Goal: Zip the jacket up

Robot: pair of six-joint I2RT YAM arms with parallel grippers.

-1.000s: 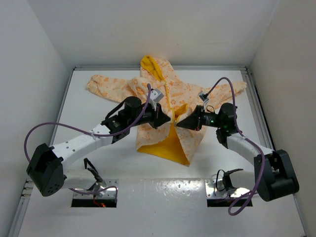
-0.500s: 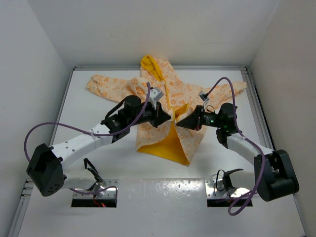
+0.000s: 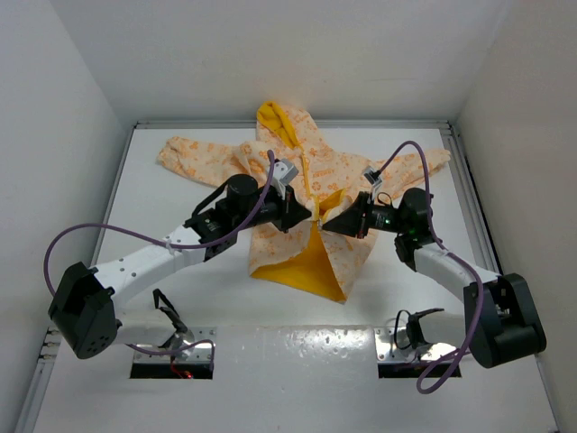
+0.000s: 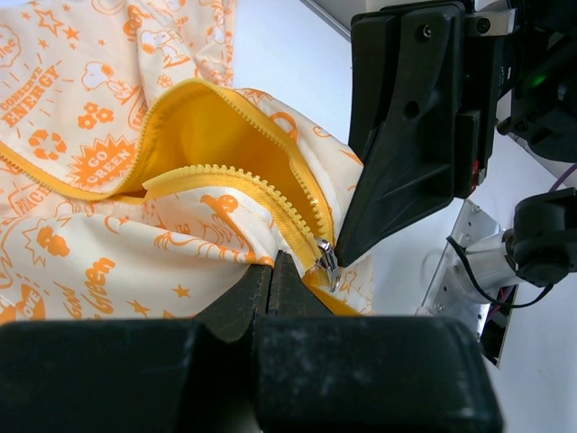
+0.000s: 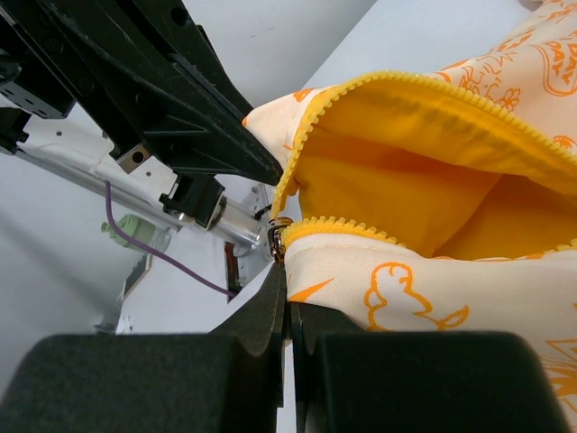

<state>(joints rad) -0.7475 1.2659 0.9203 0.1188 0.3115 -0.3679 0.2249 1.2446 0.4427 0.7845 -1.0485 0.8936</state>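
Observation:
The jacket (image 3: 335,177) lies spread on the white table, hood to the back and sleeves out to both sides. Its lower front is open and shows yellow lining (image 3: 306,264). My left gripper (image 3: 306,216) and right gripper (image 3: 328,222) meet tip to tip at the zipper, mid front. In the left wrist view my left gripper (image 4: 270,271) is shut on the jacket's edge (image 4: 180,253) just beside the metal zipper slider (image 4: 326,262). In the right wrist view my right gripper (image 5: 288,281) is shut on the slider's pull tab.
White walls enclose the table on the left, back and right. Two metal mounting plates with cutouts (image 3: 173,354) (image 3: 416,348) sit at the near edge by the arm bases. Purple cables loop off both arms (image 3: 72,236) (image 3: 424,180).

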